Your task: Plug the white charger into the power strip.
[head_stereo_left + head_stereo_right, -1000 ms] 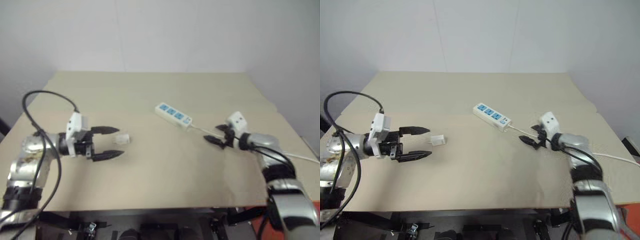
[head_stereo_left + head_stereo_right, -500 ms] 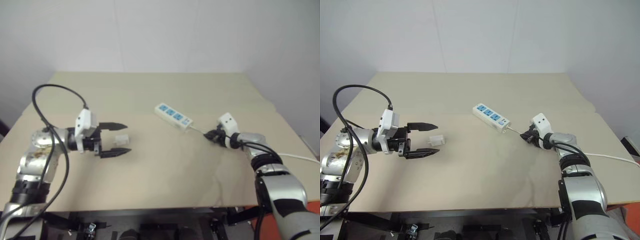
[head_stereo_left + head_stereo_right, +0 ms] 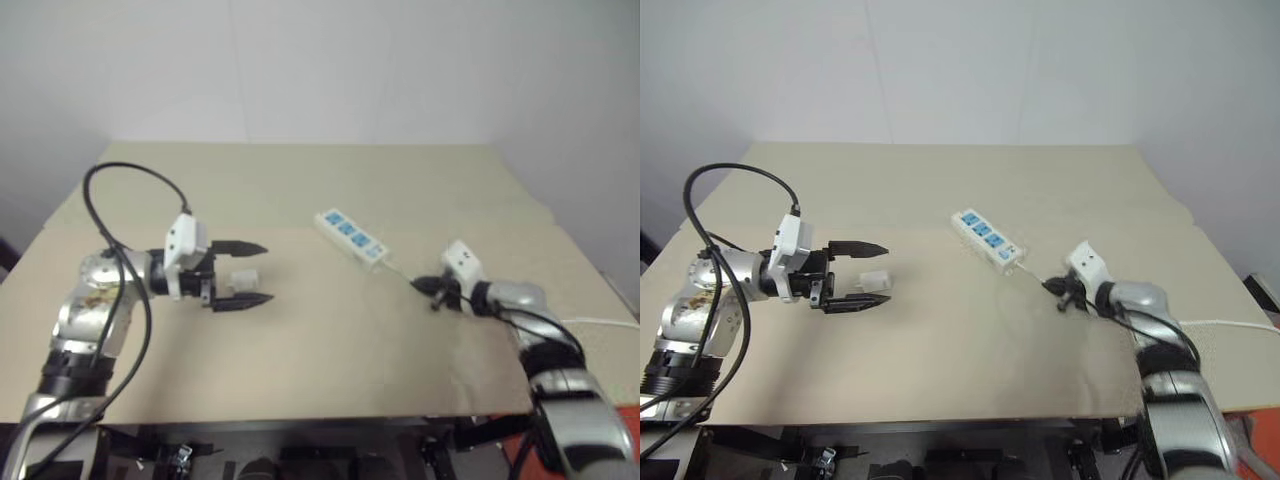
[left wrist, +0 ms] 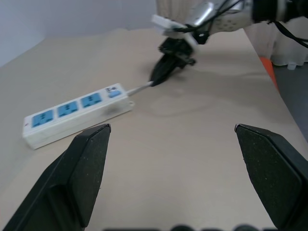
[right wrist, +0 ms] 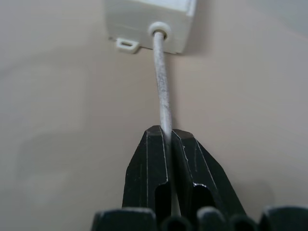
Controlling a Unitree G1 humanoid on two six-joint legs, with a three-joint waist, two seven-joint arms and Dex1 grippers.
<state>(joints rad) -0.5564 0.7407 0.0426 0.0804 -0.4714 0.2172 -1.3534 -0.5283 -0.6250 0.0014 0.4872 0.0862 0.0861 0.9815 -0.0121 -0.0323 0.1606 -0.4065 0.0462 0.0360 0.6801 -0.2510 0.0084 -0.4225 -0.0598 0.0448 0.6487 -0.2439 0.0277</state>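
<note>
On the tan tabletop [image 3: 940,380] the white charger [image 3: 873,281] lies well below the wide-open left gripper [image 3: 862,275] fingers; the right gripper [image 3: 1055,288], farther off, pinches the power strip [image 3: 987,237] cord [image 5: 162,96].

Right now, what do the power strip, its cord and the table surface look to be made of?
Power strip: looks like hard white moulded plastic, smooth, with blue socket faces and a moulded mounting tab at its end. Cord: a round, off-white, matt sheath, probably rubbery plastic, pinched between the right gripper fingers. Table: flat, matt beige, with a faint seam; possibly board or laminate, hard to tell.
</note>
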